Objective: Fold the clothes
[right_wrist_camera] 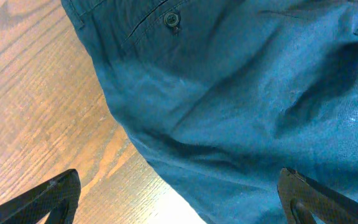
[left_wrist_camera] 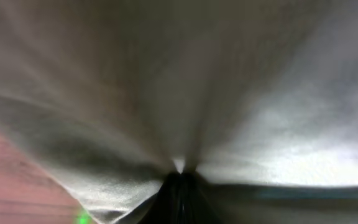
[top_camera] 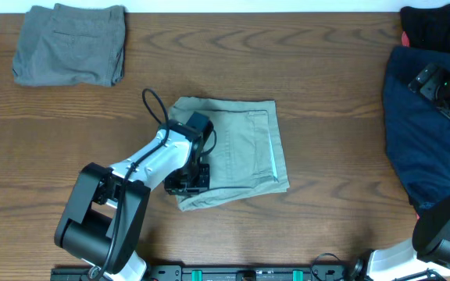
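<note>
1. Khaki shorts (left_wrist_camera: 185, 81) press right up against the left wrist lens. The cloth puckers where the left pincer (left_wrist_camera: 180, 177) meets it, and the dark fingers look drawn together on a pinch of fabric, so I take it as clamped on the khaki shorts.
2. From overhead, that pincer sits at the left edge of the shorts. They lie in the middle of the bench (top_camera: 326, 70), doubled into a rough rectangle with a pocket seam showing. The grip there reads to me as set for another fold, or for squaring the lower-left corner, where the layers stick out unevenly.
3. The right pincer (right_wrist_camera: 179, 186) hangs raised over the navy garment (right_wrist_camera: 241, 93), near its button (right_wrist_camera: 171, 18). Its fingers are wide apart and hold nothing, so it looks parked over the next piece rather than working.
4. The navy garment lies spread and unfolded at the right edge of the bench. The black garment (top_camera: 432, 27) is bunched beyond it in the far corner. Both seem to be waiting their turn.
5. The grey shorts (top_camera: 69, 44) rest neatly folded at the far left, well apart from the rest, likely the finished spot.
</note>
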You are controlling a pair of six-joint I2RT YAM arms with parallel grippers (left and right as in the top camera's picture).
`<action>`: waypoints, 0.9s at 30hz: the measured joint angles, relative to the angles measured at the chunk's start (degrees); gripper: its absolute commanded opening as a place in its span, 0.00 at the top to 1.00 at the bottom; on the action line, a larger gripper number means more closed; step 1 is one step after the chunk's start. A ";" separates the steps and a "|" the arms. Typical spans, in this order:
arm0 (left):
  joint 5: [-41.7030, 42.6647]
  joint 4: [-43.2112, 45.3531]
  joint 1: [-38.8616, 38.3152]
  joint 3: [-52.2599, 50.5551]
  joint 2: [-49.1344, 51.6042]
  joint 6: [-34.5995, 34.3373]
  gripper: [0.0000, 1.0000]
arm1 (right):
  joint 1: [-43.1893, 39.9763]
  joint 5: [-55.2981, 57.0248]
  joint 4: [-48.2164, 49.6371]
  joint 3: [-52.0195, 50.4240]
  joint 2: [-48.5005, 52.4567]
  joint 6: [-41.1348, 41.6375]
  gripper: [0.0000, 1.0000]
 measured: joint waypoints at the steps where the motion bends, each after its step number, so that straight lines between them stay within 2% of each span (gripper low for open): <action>1: 0.26 -0.15 0.00 -0.11 0.00 0.00 0.94 | 0.00 0.02 0.00 0.00 0.00 0.00 0.01; 11: 1.90 -3.50 0.00 0.20 -4.02 0.00 0.94 | 0.00 0.00 0.00 0.00 0.00 0.00 0.01; 14: -0.35 1.88 0.00 1.09 -8.59 0.02 0.94 | 0.00 0.00 0.00 0.00 0.00 0.00 0.01; 19: -10.10 12.37 0.02 2.58 -13.66 0.00 0.94 | 0.00 0.00 0.00 0.00 0.00 0.00 0.01; 27: -17.42 20.81 1.60 2.67 -10.45 0.02 0.94 | 0.00 0.00 0.00 0.00 0.00 0.00 0.01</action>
